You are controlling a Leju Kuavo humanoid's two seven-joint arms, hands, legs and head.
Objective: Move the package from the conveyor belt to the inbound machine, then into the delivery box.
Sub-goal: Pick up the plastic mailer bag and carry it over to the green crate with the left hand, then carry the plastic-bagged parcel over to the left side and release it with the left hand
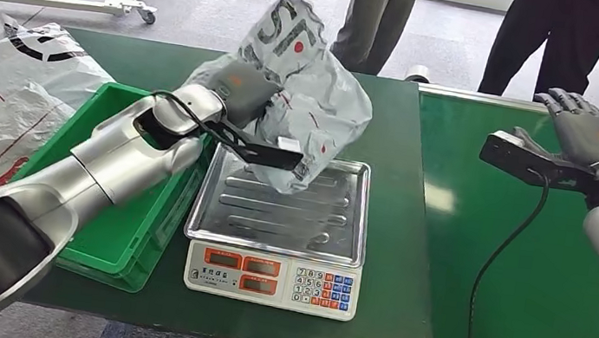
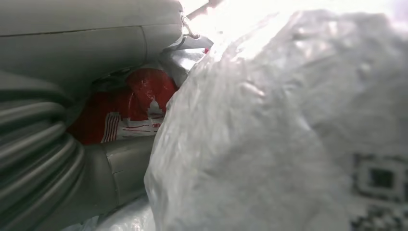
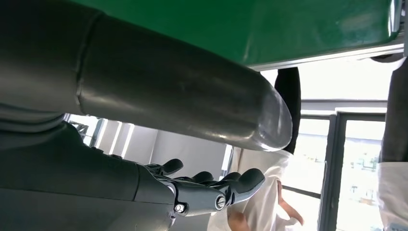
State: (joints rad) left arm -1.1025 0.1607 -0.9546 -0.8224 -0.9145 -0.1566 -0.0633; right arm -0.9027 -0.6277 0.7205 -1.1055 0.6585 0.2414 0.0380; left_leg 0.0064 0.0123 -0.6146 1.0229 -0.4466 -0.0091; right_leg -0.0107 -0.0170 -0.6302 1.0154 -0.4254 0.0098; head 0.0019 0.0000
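The left hand grasps the crumpled grey plastic package over the steel scale tray, green crate alongside; the right hand hovers released.

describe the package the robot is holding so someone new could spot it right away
Start at the dark green table and find the silver scale beside the green crate. Over its tray, the left hand grips a crumpled grey plastic package. Unlike the flat white bags left of the crate, it is lifted and bunched.
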